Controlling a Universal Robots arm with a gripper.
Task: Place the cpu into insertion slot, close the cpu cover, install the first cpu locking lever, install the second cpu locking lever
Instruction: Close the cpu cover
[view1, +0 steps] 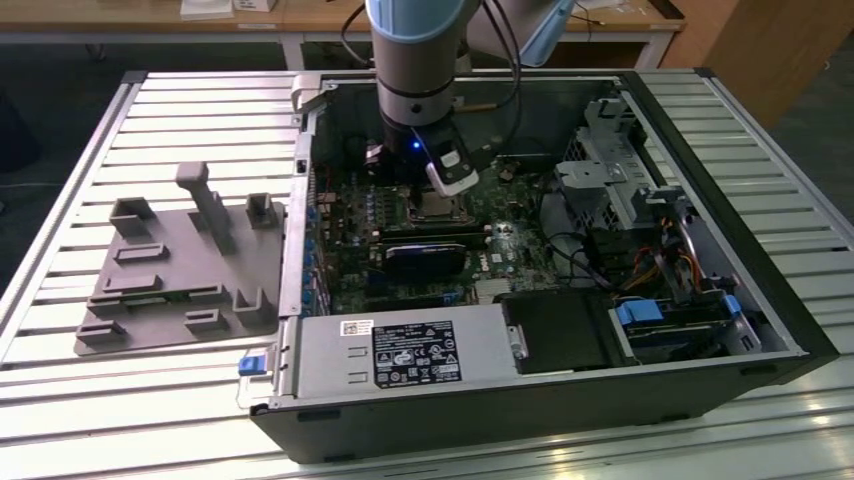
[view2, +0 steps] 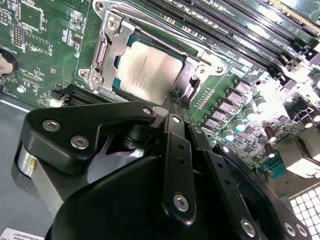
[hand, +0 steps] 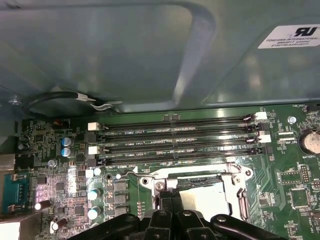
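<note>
- I have the arm reaching down into the open computer case (view1: 781, 320), which lies on the slatted tabletop (view1: 120, 420).
- The claw (view2: 173, 102) hangs right over the processor area of the green motherboard (view2: 45, 45).
- In both wrist views its fingers (hand: 165, 202) look drawn together with no gap I can make out. I cannot tell whether anything thin is pinched between them.
- The fingertips sit at one edge of the socket, just beside the cpu (view2: 147, 70).
- The cpu lies flat in the insertion slot (view2: 119, 88), its pale metal top facing up.
- The cpu cover (view2: 107, 47) appears to lie down around it, with the chip showing through the window.
- In the first wrist view I see the long memory slots (hand: 175, 137) running just beyond the socket.
- In the exterior view a black graphics card (view1: 427, 258) sits near the socket, and a silver power supply (view1: 400, 350) fills the case's near corner.
- A grey fixture (view1: 174, 270) rests on the tabletop at the exterior view's left, well apart from the claw.
</note>
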